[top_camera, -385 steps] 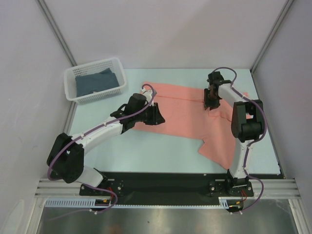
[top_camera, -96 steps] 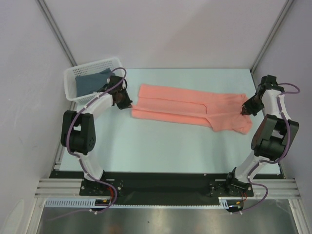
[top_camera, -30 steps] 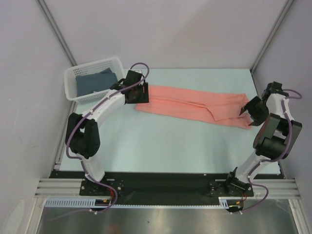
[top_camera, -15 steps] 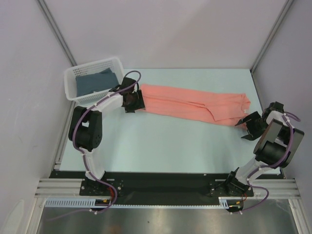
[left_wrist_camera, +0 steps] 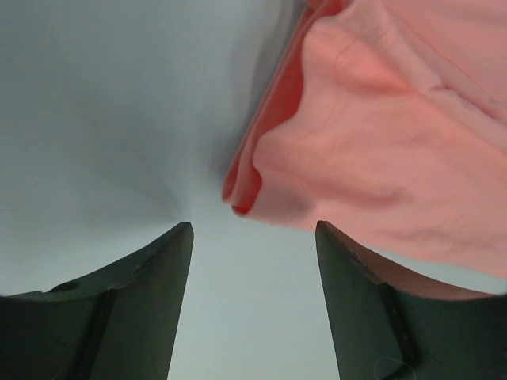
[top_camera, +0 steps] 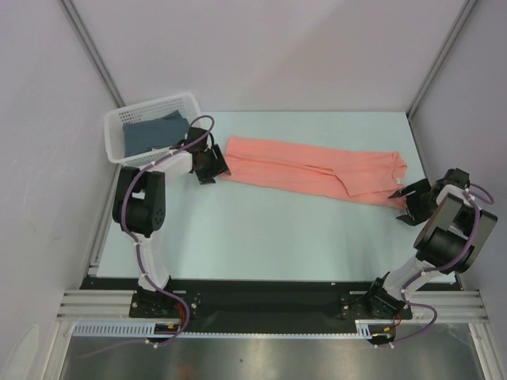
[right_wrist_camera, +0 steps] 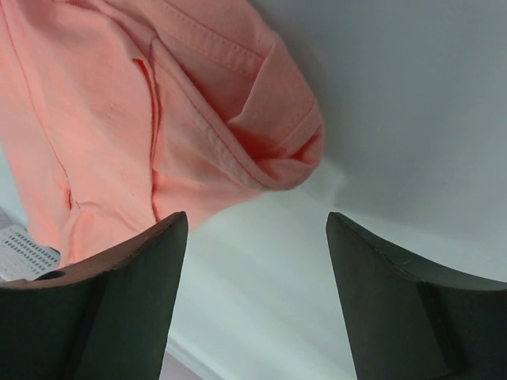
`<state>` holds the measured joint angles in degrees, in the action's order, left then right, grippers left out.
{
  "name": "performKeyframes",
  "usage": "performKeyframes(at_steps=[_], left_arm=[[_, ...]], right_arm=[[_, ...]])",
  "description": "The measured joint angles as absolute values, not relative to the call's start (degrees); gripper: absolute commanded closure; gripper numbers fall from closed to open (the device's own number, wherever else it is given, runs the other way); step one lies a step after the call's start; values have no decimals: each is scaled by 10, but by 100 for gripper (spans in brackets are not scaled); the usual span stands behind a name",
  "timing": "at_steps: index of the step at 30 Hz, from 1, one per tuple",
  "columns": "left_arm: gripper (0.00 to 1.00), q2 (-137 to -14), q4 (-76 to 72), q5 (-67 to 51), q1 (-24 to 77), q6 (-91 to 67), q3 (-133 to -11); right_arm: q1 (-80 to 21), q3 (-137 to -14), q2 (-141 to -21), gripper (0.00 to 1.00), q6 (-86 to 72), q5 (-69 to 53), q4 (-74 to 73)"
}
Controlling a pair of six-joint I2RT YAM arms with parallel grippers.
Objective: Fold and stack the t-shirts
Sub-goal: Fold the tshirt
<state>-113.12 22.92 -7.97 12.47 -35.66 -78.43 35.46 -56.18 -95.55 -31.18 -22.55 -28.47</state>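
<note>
A salmon-pink t-shirt [top_camera: 313,169] lies folded into a long band across the far part of the table. My left gripper [top_camera: 215,168] is open just off the band's left end [left_wrist_camera: 245,190], with only bare table between its fingers. At the band's right end [right_wrist_camera: 277,150], my right gripper [top_camera: 402,201] also stands open and holds nothing, its fingers apart from the cloth. A dark slate-blue t-shirt [top_camera: 152,133] lies in the white basket [top_camera: 119,127].
The white lattice basket sits at the table's far left corner, close behind my left arm. Grey walls with metal posts enclose the table, and the right wall is near my right arm. The pale table [top_camera: 269,233] stretches toward the arm bases.
The pink t-shirt went from spread out to a narrow band. In the last second both grippers drew back off its ends, the right one toward the near right, and the band stayed put.
</note>
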Motion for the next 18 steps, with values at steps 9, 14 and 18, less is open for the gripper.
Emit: performKeyframes(at_steps=[9, 14, 18], left_arm=[[46, -1166, 224, -98, 122, -386, -803], [82, -1188, 217, -108, 122, -394, -816], [100, -1191, 218, -107, 122, -388, -819]], right_arm=[[355, -580, -992, 32, -313, -222, -273], [355, -616, -1018, 44, -296, -214, -275], [347, -640, -1043, 68, -277, -209, -276]])
